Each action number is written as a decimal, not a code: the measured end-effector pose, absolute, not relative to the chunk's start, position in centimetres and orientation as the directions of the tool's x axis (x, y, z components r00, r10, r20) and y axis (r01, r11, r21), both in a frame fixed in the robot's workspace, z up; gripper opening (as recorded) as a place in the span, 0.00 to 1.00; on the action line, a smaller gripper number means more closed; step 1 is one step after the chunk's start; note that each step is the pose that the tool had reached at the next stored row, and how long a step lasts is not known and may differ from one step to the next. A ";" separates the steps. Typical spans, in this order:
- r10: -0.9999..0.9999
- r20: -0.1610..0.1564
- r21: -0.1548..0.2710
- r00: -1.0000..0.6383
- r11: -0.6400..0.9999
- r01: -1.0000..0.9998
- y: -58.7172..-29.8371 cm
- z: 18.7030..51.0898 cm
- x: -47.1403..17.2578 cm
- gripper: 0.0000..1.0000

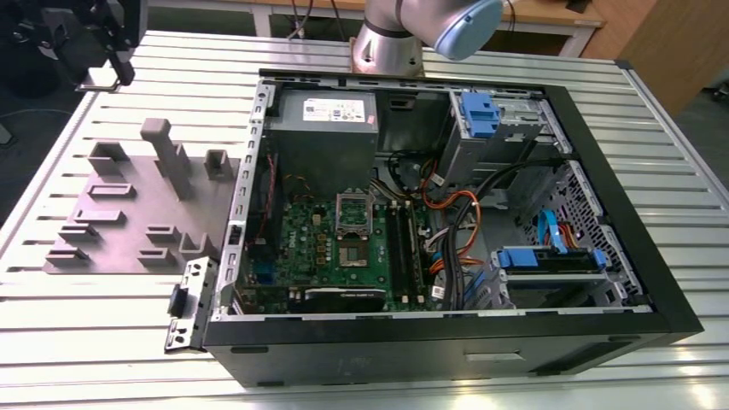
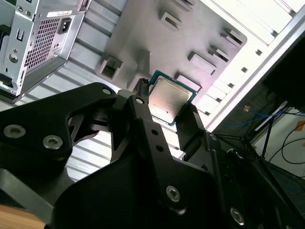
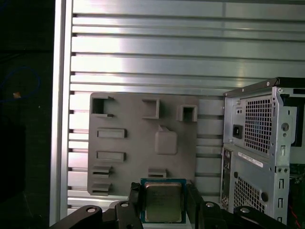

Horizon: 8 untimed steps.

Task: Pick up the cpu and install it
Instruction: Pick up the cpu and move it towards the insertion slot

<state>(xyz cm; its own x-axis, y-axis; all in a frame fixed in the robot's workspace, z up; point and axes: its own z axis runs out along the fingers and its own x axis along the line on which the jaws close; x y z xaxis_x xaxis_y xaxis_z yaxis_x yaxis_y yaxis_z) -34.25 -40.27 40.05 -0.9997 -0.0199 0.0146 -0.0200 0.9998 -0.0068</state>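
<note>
1. A white label (image 1: pixel 330 108) sits on the power supply (image 1: pixel 324 141) at the far end of the case (image 1: pixel 456 350). In the first wrist view a narrow sticker (image 3: pixel 250 160) runs across the case's rear panel. The print on both is too small to read.
2. The open case fills most of the table (image 1: pixel 114 342) toward the exterior view's right. The grey tray (image 1: pixel 114 213) lies just beside it, near the table's edge at the exterior view's left. Bare slats run along the near edge and past the tray to the far corner.
3. The gripper (image 3: pixel 163 198) hangs above the table at that far corner, well apart from the motherboard (image 1: pixel 313 248) and its socket (image 1: pixel 351 213).
4. Its black fingers (image 2: pixel 145 114) are closed onto two opposite edges of the cpu (image 2: pixel 169 98), which is held off the table in the gripper.
5. The cpu is a small flat square. It has a dull silver-grey lid with faint, unreadable marks and a thin blue-green rim around it.
</note>
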 end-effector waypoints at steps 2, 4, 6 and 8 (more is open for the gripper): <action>-0.020 0.015 -0.007 -1.000 1.000 -0.020 -40.3 40.0 -34.2 0.47; -0.020 0.015 -0.007 -1.000 1.000 -0.020 -40.3 40.0 -34.1 0.47; -0.020 0.015 -0.007 -1.000 1.000 -0.020 -40.3 40.0 -34.1 0.47; -0.020 0.015 -0.007 -1.000 1.000 -0.020 -40.3 40.0 -34.0 0.47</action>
<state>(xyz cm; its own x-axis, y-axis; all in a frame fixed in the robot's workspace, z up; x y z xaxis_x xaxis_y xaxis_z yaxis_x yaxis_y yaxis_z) -33.98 -40.27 40.05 -0.9997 -0.0200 0.0147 -0.0201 0.9998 -0.0068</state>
